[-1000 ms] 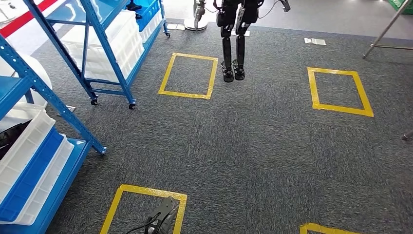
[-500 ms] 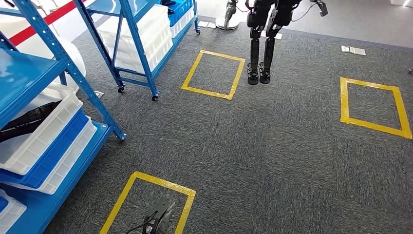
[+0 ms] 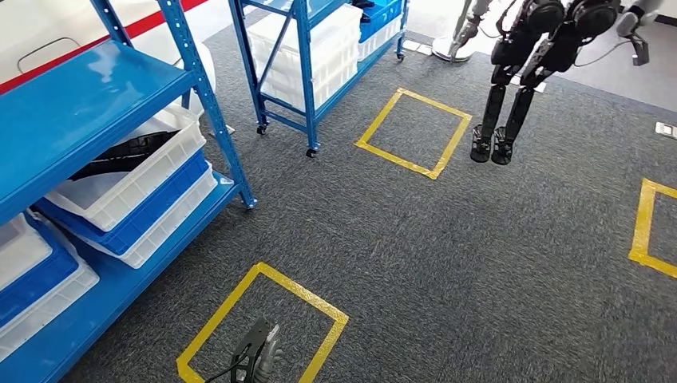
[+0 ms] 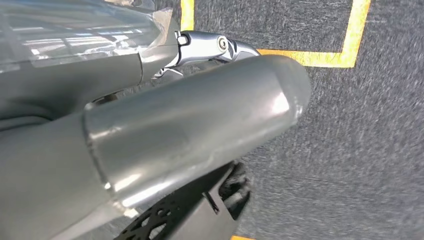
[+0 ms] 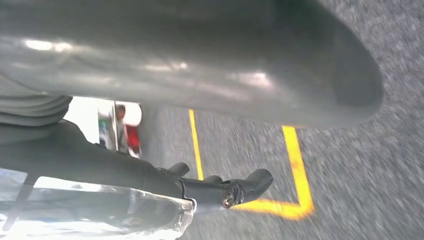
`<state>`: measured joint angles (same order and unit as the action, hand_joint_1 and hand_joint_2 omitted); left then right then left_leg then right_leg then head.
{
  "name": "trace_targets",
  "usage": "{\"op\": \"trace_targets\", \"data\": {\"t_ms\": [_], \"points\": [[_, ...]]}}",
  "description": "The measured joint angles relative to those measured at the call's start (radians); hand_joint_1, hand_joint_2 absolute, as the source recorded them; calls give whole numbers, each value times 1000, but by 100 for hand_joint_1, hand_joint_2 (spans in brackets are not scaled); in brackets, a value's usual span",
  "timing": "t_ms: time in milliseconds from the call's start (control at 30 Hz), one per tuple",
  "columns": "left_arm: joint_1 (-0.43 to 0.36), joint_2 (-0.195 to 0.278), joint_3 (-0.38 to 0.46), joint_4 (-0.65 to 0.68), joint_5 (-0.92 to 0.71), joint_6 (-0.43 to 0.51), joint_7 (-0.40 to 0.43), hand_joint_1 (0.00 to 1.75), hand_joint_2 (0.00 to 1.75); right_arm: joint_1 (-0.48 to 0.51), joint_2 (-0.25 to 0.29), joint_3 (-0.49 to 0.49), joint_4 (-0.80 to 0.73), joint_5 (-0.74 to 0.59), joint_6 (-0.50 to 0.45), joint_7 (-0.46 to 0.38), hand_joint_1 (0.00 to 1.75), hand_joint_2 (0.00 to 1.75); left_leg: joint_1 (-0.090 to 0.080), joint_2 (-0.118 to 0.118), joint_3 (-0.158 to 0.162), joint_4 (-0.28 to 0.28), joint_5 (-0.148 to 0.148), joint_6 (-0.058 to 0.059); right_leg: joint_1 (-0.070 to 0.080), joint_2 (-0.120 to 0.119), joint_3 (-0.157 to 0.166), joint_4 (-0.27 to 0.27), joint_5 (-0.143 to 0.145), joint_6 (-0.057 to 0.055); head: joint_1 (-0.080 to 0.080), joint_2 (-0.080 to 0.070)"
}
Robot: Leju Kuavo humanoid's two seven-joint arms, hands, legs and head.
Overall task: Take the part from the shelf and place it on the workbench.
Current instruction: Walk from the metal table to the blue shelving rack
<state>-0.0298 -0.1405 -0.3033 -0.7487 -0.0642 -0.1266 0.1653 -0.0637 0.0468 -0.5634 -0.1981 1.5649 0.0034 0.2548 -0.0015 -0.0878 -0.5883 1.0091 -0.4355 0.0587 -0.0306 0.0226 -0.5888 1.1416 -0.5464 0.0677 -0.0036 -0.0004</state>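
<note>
Left hand (image 4: 200, 125) hangs at the robot's side, over grey carpet and yellow floor tape (image 4: 350, 45); nothing in it that I can see, but finger spread can't be told from this angle. Right hand (image 5: 210, 65) likewise hangs low with nothing visibly held; spread can't be told either.

Blue shelf (image 3: 96, 104) sits at 9–10 o'clock in the head view. Likely part (image 3: 120, 155): a dark, flat, frame-like piece lying in the upper white bin (image 3: 136, 179), which is stacked on a blue bin (image 3: 140, 215). Detail is too small to confirm its shape. A second blue rack (image 3: 303, 72) stands at 12 o'clock, another humanoid robot (image 3: 519, 72) at 1–2 o'clock.

Handling guess: rigid, thin, probably light plastic or sheet metal, not fragile. Smooth faces may slip, so hook fingers through an opening or grip an edge bar near mid-length to stop it swinging. Shelf deck above the bin limits lift room; slide out toward the robot first.
</note>
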Motion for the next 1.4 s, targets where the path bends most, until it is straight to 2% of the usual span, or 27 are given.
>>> {"op": "trace_targets", "data": {"t_ms": [33, 67, 100, 167, 233, 300, 367, 400, 433, 467, 533, 600, 633, 667, 700, 767, 833, 900, 933, 967, 1033, 1100, 1167, 1200, 1267, 1333, 1400], "points": [[0, 0, 0, -2, 3, 2, 0, 0, 0, -1, 0, 1, 0, 0, 1, 0, 0, 0, 2, -15, -4, 7, -2, -8, -5, 21, 23, -59, 23, 6, 3, 0], [1, 1, 1, -5, 7, 5, -1, 0, 0, -3, 1, 2, 1, 1, 2, 0, 0, 0, 3, -27, -10, 13, -4, -16, -8, 37, 39, -96, 36, 5, 4, 0], [3, 2, 1, -8, 12, 9, -1, 0, 0, -5, 1, 3, 1, 2, 5, 0, 0, 0, 3, -37, -16, 16, -3, -23, -7, 47, 45, -111, 39, -3, 6, 0], [11, 5, 2, -13, 22, 18, -1, 0, 0, -10, 1, 6, 1, 4, 9, 1, 0, 0, 5, -50, -23, 17, 0, -33, -4, 30, 48, -111, 42, -24, 4, 0], [19, 9, 2, -16, 30, 23, -1, 0, 0, -12, 2, 8, 1, 6, 12, 1, 0, 0, 6, -6, -38, 44, -18, -42, -4, 10, 49, -113, 45, -39, 0, 0], [20, 10, 2, -22, 38, 25, -3, 0, 0, -12, 2, 11, 0, 7, 14, 1, 0, 0, 5, 60, -83, 141, -73, -49, 2, -15, 49, -113, 44, -51, -6, 0], [20, 11, 2, -26, 45, 25, -4, 0, 0, -11, 2, 14, 0, 7, 14, 0, 0, 0, 6, 82, -143, 263, -125, -52, 10, -45, 49, -113, 41, -59, -8, 0], [23, 12, 2, -27, 47, 26, -4, 0, 0, -11, 1, 14, 0, 7, 14, 0, 0, 0, 6, 85, -156, 291, -129, -50, 13, -60, 49, -113, 40, -63, -9, 0], [25, 13, 2, -29, 50, 27, -4, 0, 0, -12, 1, 15, 0, 7, 14, 0, 0, 0, 5, 86, -152, 283, -116, -46, 16, -74, 50, -113, 38, -65, -9, 0], [27, 14, 2, -30, 52, 28, -5, 0, 0, -13, 1, 17, 0, 7, 14, 0, 0, 0, 2, 90, -127, 238, -89, -39, 20, -86, 53, -113, 36, -68, -9, 0], [27, 16, 2, -36, 58, 31, -5, 0, 0, -16, 3, 20, 0, 7, 14, 0, 0, 0, -11, 130, -55, 108, -36, -16, 27, -109, 58, -114, 32, -70, -8, 0], [24, 16, 2, -42, 63, 33, -6, 0, 0, -19, 6, 23, 0, 8, 14, 0, 0, 0, -25, 162, -18, 36, -23, 0, 30, -130, 61, -115, 28, -69, -7, 0], [24, 17, 2, -44, 64, 34, -7, 0, 0, -20, 7, 24, 0, 8, 14, 0, 0, 0, -30, 162, -17, 29, -26, 4, 30, -140, 63, -117, 27, -66, -7, 0], [25, 18, 2, -45, 64, 34, -7, 0, 0, -22, 8, 25, 0, 8, 14, 0, 0, 0, -30, 148, -15, 22, -22, 6, 31, -152, 66, -120, 26, -64, -8, 0], [28, 18, 2, -46, 64, 34, -7, 0, 0, -24, 8, 25, 0, 8, 15, 0, 0, 0, -27, 136, -8, 12, -15, 7, 32, -150, 67, -118, 23, -61, -8, 0], [28, 18, 2, -48, 65, 34, -7, 0, 0, -24, 8, 26, -1, 8, 15, -1, 0, 0, -18, 108, 5, -13, 0, 12, 32, -104, 50, -72, -3, -59, -7, 0], [26, 15, 2, -49, 65, 34, -7, 0, 0, -21, 6, 26, -1, 8, 14, -1, 0, 0, -11, 81, 8, -22, 8, 16, 24, -46, -5, 42, -52, -60, -6, 0], [30, 13, 2, -49, 65, 34, -7, 0, 0, -16, 2, 26, -1, 7, 14, -1, 0, 0, -8, 49, 7, -21, 9, 15, 17, -31, -55, 133, -76, -51, -4, 0], [32, 13, 2, -49, 66, 34, -7, 0, 0, -15, 1, 26, -1, 7, 14, 0, 0, 0, -6, 34, 7, -20, 9, 13, 13, -29, -59, 131, -66, -41, -4, 0], [33, 14, 2, -49, 68, 34, -7, 0, 0, -15, 0, 26, -1, 7, 14, 0, 0, 0, -3, 18, 7, -18, 9, 8, 8, -26, -45, 91, -41, -27, -4, 0], [33, 14, 2, -49, 74, 34, -7, 0, 0, -16, 1, 26, 0, 7, 14, 0, 0, 0, 2, -11, 2, -5, 4, -7, -3, 6, 10, -38, 18, -3, -1, 0], [32, 15, 2, -48, 80, 34, -8, 0, 0, -17, 3, 26, 1, 7, 14, 0, 0, 0, 0, -33, -9, 11, -3, -22, -8, 38, 40, -105, 43, -6, 4, 0], [33, 16, 1, -47, 83, 35, -9, 0, 0, -18, 4, 26, 1, 8, 14, 2, 0, 0, 1, -50, -19, 16, -1, -31, -6, 32, 41, -105, 44, -25, 3, 0], [34, 18, 1, -46, 84, 35, -10, 0, 0, -19, 5, 26, 1, 8, 14, 2, 0, 0, 3, -48, -23, 19, -1, -34, -6, 22, 41, -105, 45, -31, 1, 0], [33, 20, -1, -45, 84, 35, -10, 0, 0, -19, 7, 26, 1, 8, 13, 2, 0, 0, 5, 0, -45, 66, -27, -41, -4, 0, 43, -107, 46, -44, -4, 0], [28, 20, -2, -45, 85, 35, -10, 0, 0, -18, 6, 26, 1, 8, 13, 2, 0, 0, 4, 64, -102, 183, -89, -48, 2, -27, 44, -108, 44, -56, -11, 0], [25, 20, -3, -44, 90, 36, -11, 0, 0, -16, 5, 26, 1, 8, 13, 2, 0, 0, 6, 83, -158, 291, -130, -49, 9, -57, 44, -108, 40, -63, -12, 0]]}}
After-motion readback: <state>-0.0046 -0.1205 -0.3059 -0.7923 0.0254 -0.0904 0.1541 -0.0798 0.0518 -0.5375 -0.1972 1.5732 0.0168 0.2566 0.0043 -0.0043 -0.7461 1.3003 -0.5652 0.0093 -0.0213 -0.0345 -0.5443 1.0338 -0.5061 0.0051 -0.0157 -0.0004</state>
